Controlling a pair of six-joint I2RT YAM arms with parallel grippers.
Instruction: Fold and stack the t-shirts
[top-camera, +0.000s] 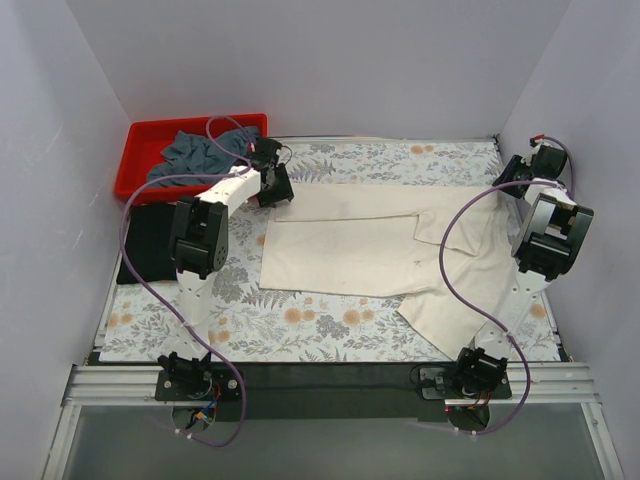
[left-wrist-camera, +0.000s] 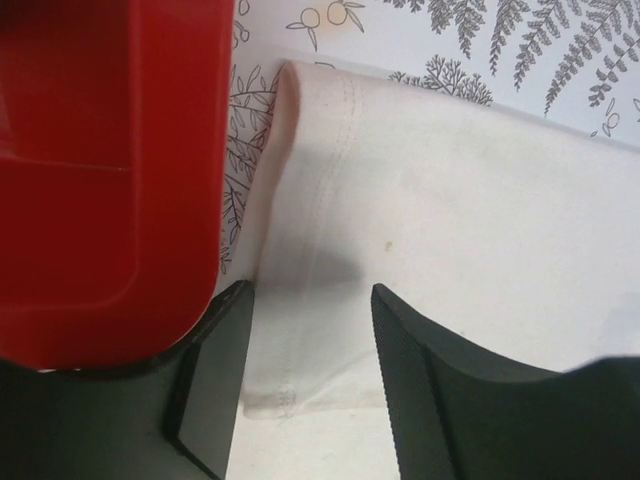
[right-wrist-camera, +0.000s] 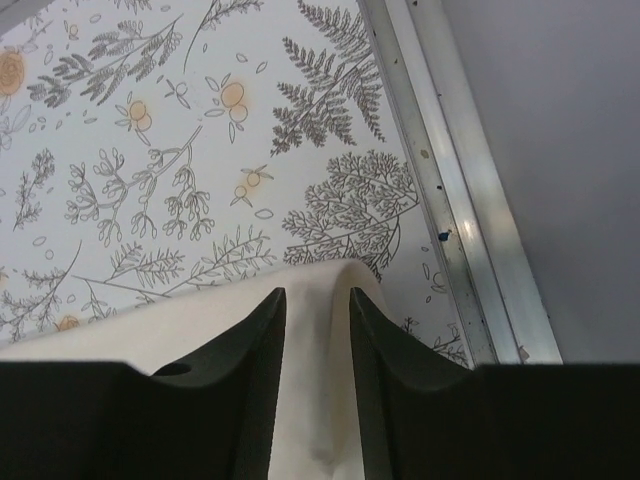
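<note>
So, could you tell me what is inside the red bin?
A crumpled grey-blue shirt lies in the bin, with bare red floor to its left. Anything beneath the shirt is covered.

bright, even light; wrist views perhaps slightly soft

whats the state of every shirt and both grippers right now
cream t-shirt: spread flat, partly folded
black t-shirt: folded flat, beside red bin
grey-blue t-shirt: crumpled in red bin
left gripper: open over cream t-shirt's edge
right gripper: open, cloth ridge between fingers
</note>
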